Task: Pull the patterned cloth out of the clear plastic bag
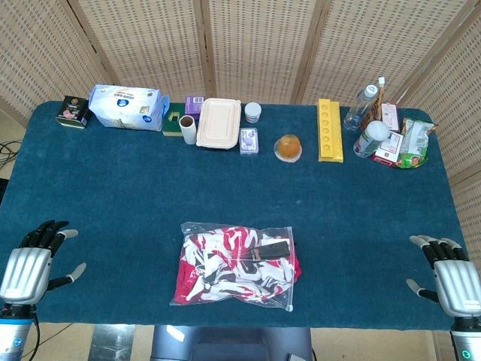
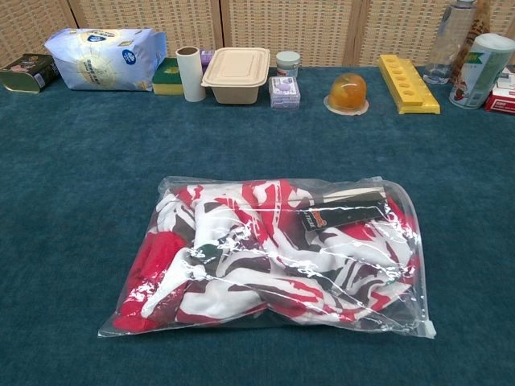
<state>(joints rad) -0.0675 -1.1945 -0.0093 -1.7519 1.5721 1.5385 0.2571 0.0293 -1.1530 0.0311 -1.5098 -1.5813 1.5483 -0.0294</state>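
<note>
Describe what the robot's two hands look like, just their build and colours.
Both the left hand and the right hand have ribbed silver backs, black fingers and pale grey fingertips, though on the left only the thumb and one finger have pale tips. Each sits on a silver-grey wrist with a small teal ring marking near the bottom edge. A black cable shows by the left wrist.

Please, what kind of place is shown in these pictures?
Probably a staged indoor test area, not a real home: a table under a teal cloth, woven folding screens behind it, and unrelated household goods lined along the far edge, such as a food box and a bottle.
</note>
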